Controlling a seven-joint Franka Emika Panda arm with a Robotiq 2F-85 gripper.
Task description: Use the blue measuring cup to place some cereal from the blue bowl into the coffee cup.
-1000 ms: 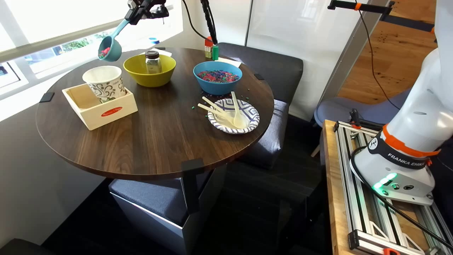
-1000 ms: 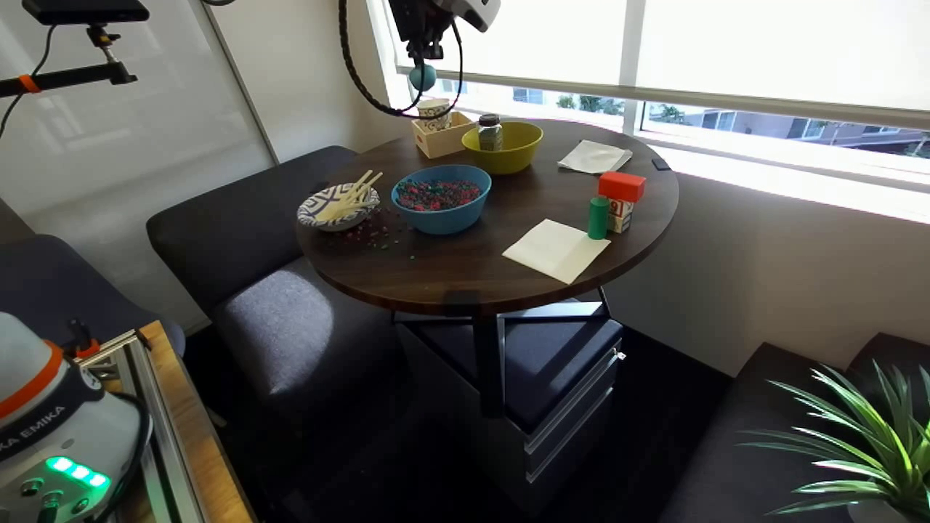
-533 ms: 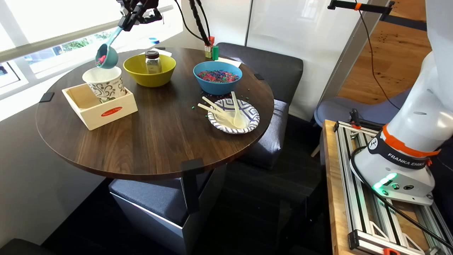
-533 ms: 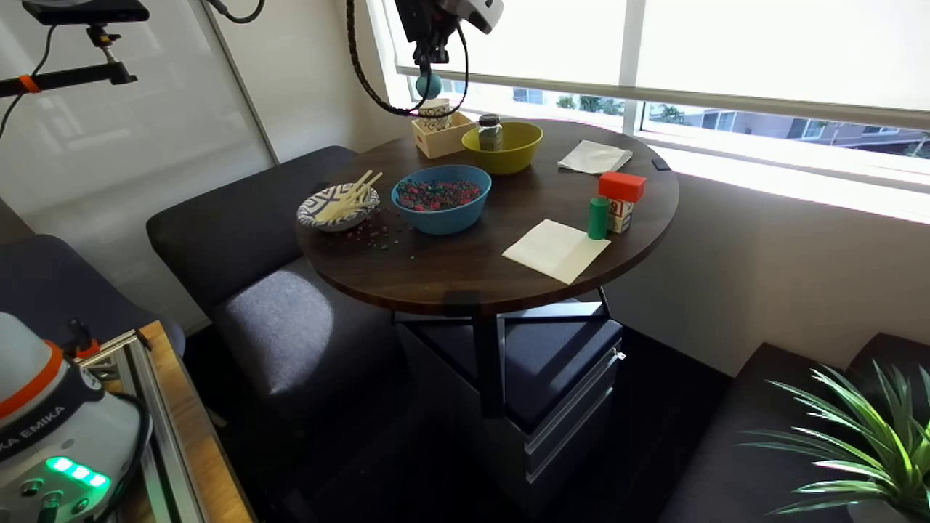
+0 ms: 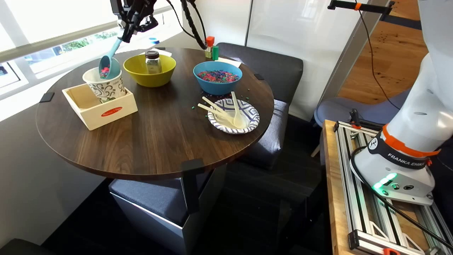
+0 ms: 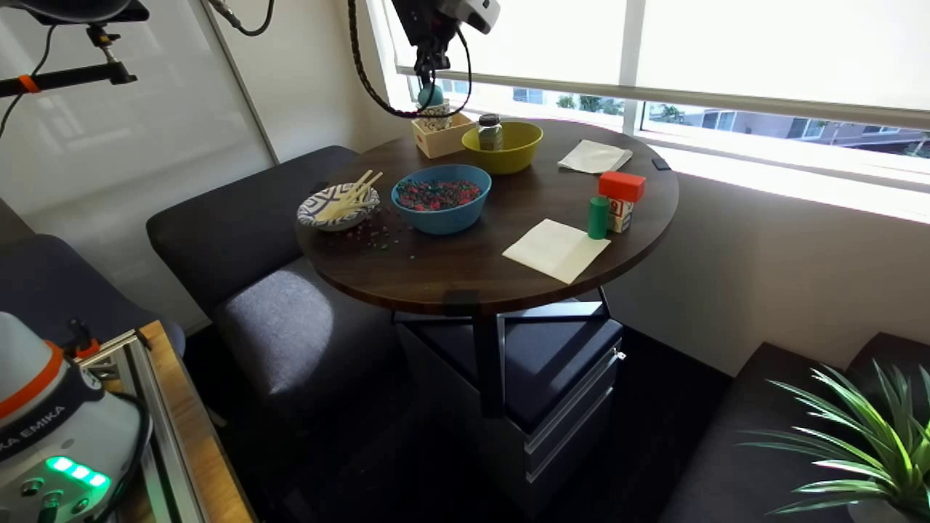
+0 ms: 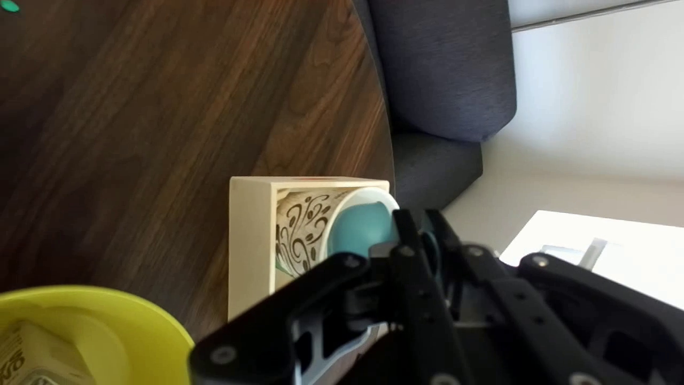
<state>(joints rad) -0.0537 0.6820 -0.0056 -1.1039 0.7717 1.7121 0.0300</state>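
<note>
Black gripper point(image 7: 419, 216): clamped on handle, light-blue plastic measuring cup point(image 5: 114, 68)
Measuring cup: tilted — at mouth of white swirl-patterned paper coffee cup point(image 5: 108, 90)
Small multicoloured cereal pieces point(image 5: 104, 72): in measuring cup; round blue bowl point(image 5: 216, 88)

Pincer point(image 7: 420, 215) slants downward, its jaws nearly together

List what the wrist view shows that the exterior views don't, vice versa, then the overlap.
Wrist view only: no clearly unique object, just a close-up of the black fingers gripping the light-blue plastic measuring cup.

Exterior only: multicoloured cereal in the measuring cup, in an exterior view; round blue bowl, blue-patterned white plate, pale utensils and green cylinder, in both exterior views.

Shared: the measuring cup, white swirl-patterned coffee cup, pale wooden box, round yellow bowl and dark wooden table.
</note>
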